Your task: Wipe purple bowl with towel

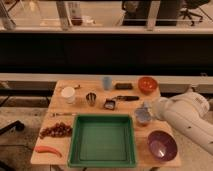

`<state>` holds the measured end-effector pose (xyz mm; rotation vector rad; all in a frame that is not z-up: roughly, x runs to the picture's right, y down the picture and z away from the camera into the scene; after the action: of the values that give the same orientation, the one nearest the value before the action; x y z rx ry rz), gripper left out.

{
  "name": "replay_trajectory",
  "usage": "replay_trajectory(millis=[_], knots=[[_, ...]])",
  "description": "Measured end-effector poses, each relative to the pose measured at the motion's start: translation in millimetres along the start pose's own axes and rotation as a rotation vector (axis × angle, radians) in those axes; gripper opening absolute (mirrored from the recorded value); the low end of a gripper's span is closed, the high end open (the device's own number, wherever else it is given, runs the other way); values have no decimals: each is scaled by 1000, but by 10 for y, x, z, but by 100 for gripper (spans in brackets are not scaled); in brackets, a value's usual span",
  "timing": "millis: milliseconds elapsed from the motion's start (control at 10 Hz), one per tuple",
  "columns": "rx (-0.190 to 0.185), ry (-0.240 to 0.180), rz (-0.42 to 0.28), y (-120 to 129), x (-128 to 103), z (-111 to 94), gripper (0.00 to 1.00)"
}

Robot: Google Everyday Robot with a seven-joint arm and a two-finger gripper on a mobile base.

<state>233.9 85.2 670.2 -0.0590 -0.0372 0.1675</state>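
Pincer (142, 116): right of centre, beside green tray's (102, 141) upper right corner; grip state cannot be told. Purple bowl (161, 144): lower right of surface (150, 102), apart.

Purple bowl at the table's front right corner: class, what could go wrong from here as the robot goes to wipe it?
1. The round purple bowl sits close to the front right edge of the wooden table, so a sideways wiping push might slide it off.
2. The tool hangs just behind the bowl, beside the green plastic tray. The bulky white arm is high up behind that corner, so a swing down could bump either.
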Motion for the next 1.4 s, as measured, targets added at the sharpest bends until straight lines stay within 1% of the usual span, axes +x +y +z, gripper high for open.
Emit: replay_trajectory(millis=[100,300,700,1000,1400], knots=[[15,27,21,28,49,-78,4],[30,61,62,117,107,-161,4],[37,114,143,339,235,-228,4],[41,139,189,454,320,-283,4],[40,167,290,625,518,-359,4]])
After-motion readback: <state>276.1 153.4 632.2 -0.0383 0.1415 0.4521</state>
